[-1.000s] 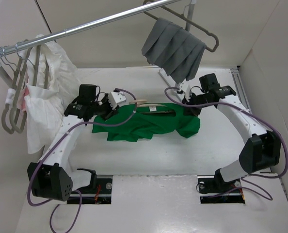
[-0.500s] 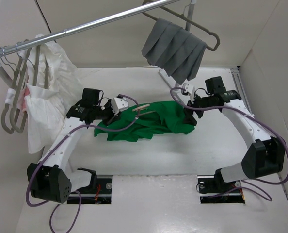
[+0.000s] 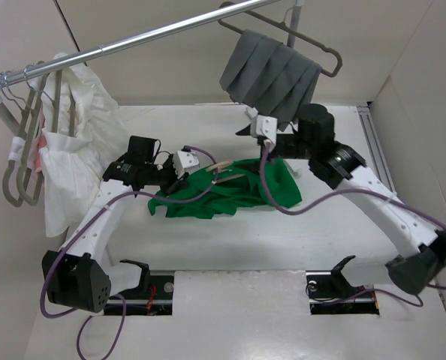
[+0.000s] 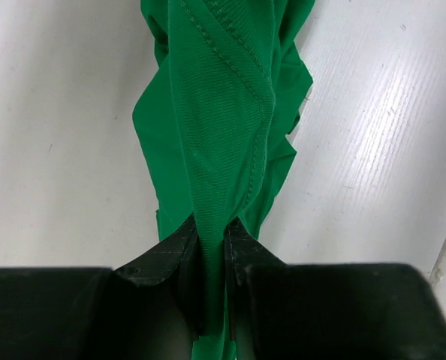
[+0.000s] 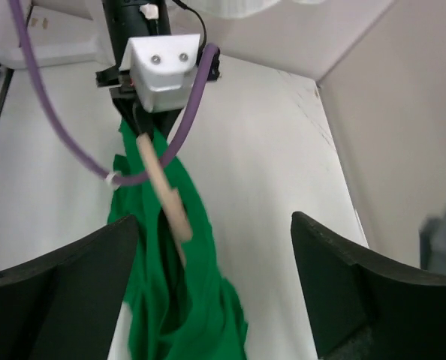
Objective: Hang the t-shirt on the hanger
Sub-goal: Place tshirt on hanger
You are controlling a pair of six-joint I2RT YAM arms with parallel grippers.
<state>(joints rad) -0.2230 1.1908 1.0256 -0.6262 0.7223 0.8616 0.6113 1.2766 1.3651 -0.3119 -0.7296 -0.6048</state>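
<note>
The bright green short-sleeved cotton t-shirt (image 3: 230,191) lies bunched in a crumpled heap on the white table (image 3: 230,247). It sits about midway between the left and right edges and nearer the far edge than the near one. The left gripper (image 3: 174,180) is at the shirt's left end. In the left wrist view its two black fingers (image 4: 182,251) are pressed almost together on a stitched fold of the green cloth (image 4: 223,97), which runs up from between them and away over the table.

The beige plastic clothes hanger (image 3: 227,166) shows only in part: pale arms poke out of the folds just right of the left gripper. In the right wrist view one of its arms (image 5: 167,199) slants down from under the left arm's white camera block into the green fabric (image 5: 178,300) (how far it runs inside the shirt cannot be told).

The right gripper (image 3: 245,129) is raised above the far side of the table, just beyond the shirt. Its jaws stand wide apart with nothing between them (image 5: 213,219).

Overhead, a metal rail (image 3: 133,41) carries a grey pleated cloth (image 3: 272,75) on a dark grey hanger (image 3: 317,46). White garments (image 3: 73,165) hang from it by the table's far left corner.
</note>
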